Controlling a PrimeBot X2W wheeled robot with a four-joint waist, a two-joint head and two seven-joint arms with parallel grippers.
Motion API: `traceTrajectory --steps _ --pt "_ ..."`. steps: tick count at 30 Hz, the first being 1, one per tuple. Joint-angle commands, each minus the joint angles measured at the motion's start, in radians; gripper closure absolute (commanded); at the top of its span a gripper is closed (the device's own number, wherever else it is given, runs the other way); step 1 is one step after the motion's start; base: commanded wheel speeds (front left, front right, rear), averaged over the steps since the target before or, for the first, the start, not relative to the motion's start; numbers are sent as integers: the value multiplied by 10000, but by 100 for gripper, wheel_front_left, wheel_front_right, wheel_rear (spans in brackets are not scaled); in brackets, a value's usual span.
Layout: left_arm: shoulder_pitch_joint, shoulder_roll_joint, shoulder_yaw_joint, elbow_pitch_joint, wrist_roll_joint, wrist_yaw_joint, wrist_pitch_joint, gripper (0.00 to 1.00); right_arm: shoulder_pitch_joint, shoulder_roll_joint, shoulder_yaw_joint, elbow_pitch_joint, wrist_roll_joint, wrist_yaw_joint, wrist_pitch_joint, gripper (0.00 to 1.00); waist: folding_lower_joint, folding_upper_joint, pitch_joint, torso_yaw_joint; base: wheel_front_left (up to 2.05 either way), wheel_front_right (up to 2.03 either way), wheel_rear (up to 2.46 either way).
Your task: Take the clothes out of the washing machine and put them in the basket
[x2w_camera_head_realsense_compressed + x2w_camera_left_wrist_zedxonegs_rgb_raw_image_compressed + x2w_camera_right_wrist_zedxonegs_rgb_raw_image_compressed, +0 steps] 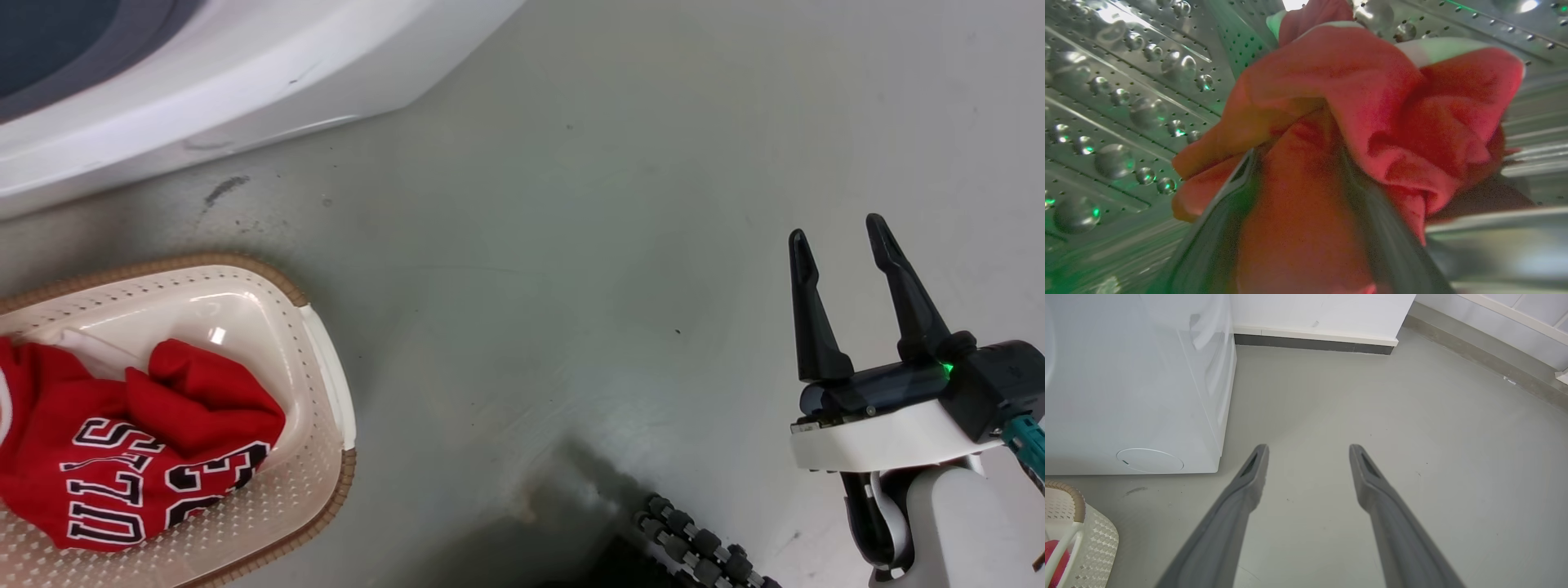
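Reaching for red cloth inside the drum

A red garment (1372, 102) is bunched in the washing machine's (245, 90) steel drum (1126, 102), lying between the left gripper's (1296, 157) blurred fingers, reached deep inside. The lettered jersey (122, 457) lies in the basket (328, 359) beside the machine. The right gripper (837, 230) hovers over the floor (571, 286), fingers apart.

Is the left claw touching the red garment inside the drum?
Touching. Left wrist view: the red garment sits bunched between the fingers of the left claw.
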Motion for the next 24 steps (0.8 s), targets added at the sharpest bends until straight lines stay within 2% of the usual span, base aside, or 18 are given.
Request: traceTrajectory --steps 1,3,4,5,8,14,19,24 --pt "-40 34 -62 128 -13 23 121 0 -35 9 33 -64 91 -10 -20 0 -1 0 157 -121 0 0 0" --pt "-5 17 -104 256 -43 24 263 0 -41 11 47 -76 133 -10 -20 0 -1 0 222 -141 0 0 0" --pt "20 11 -117 297 -65 18 293 13 -51 11 57 -80 134 -10 -20 0 -1 0 247 -146 0 0 0" --pt "26 7 -135 324 -64 16 287 100 -70 9 61 -77 135 -10 -20 0 -1 0 266 -148 0 0 0" --pt "67 -15 -186 308 -126 4 265 100 -130 9 66 -43 161 -10 -20 0 -1 0 278 -130 0 0 0" --pt "-28 -113 -123 146 -48 28 -853 100 -261 8 -97 -10 -2 -10 -20 0 -1 0 92 111 0 0 0" --pt "276 -202 -430 -58 396 22 -2742 100 -394 8 -367 -6 -166 -10 -20 0 -1 0 -333 468 0 0 0" --pt "795 -670 -409 78 337 19 -4724 100 -363 6 -654 65 -487 -10 -20 0 -1 0 -1098 964 0 0 0"
